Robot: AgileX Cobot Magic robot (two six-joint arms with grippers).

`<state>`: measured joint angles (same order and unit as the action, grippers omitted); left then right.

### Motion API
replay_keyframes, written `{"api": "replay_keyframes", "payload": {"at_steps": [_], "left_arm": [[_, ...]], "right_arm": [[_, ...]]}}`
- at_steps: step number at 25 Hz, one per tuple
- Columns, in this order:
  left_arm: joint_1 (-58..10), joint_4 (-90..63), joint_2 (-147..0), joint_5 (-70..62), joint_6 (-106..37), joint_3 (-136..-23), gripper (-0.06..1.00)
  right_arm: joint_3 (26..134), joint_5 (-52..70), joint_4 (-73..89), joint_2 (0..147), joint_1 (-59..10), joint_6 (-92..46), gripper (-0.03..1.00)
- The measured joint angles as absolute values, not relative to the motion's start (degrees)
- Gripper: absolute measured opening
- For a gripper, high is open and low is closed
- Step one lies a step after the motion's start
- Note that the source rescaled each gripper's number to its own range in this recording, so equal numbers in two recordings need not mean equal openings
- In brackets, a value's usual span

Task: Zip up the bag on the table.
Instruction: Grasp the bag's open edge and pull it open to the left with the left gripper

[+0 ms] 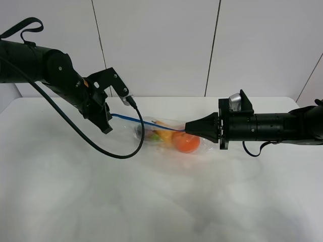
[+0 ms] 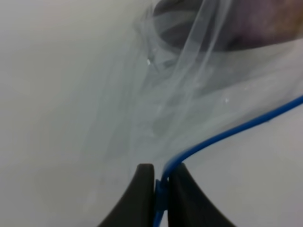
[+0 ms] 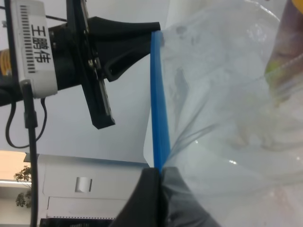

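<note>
A large, smooth white desk [image 1: 75, 201] with rounded corners fills the high view. Behind it stands a pale wall of flat panels [image 1: 161, 45] divided by thin dark seams. Near the middle of the desk lies a clear crinkly plastic zip bag [image 1: 151, 133]. A round orange fruit [image 1: 186, 143] and something yellow [image 1: 163, 135] show through it. A thin blue zipper strip [image 1: 144, 122] runs along the bag's far edge, pulled straight between two black arms that reach in from either side.

Only the high view shows this whole layout. The left wrist view is close and soft-focused. It shows folds of the clear plastic fanning away from the strip [image 2: 227, 135], with a blurred dark purplish shape [image 2: 236, 23] inside the bag. The right wrist view looks along the strip [image 3: 158, 104] to the other arm. That arm carries a white label with dark characters [image 3: 33, 47]. Beyond the desk edge is a pale cabinet [image 3: 85, 184].

The left gripper [image 1: 107, 123] [image 2: 161, 189] has its two dark fingers drawn almost together, pinching the end of the blue strip. The right gripper [image 1: 189, 126] [image 3: 158, 177] is likewise pressed tight onto the strip, at the end nearer the orange fruit.
</note>
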<state>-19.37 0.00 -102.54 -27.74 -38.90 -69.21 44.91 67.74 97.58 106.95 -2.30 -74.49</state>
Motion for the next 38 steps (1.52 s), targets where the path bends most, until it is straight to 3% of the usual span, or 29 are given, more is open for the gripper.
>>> {"api": "replay_keyframes", "payload": {"at_steps": [32,34,38], "left_arm": [[-18.0,4.5,-102.5,-28.8,-34.4,-69.2,0.01],[-18.0,4.6,-102.5,-28.8,-33.3,-69.2,0.08],[-17.3,6.1,-102.5,-28.8,-29.8,-69.2,0.43]], "right_arm": [[44.9,67.9,97.4,107.0,-2.3,-74.5,0.00],[44.9,67.9,97.1,107.0,-2.3,-74.5,0.00],[44.9,67.9,96.3,107.0,-2.3,-74.5,0.00]]}}
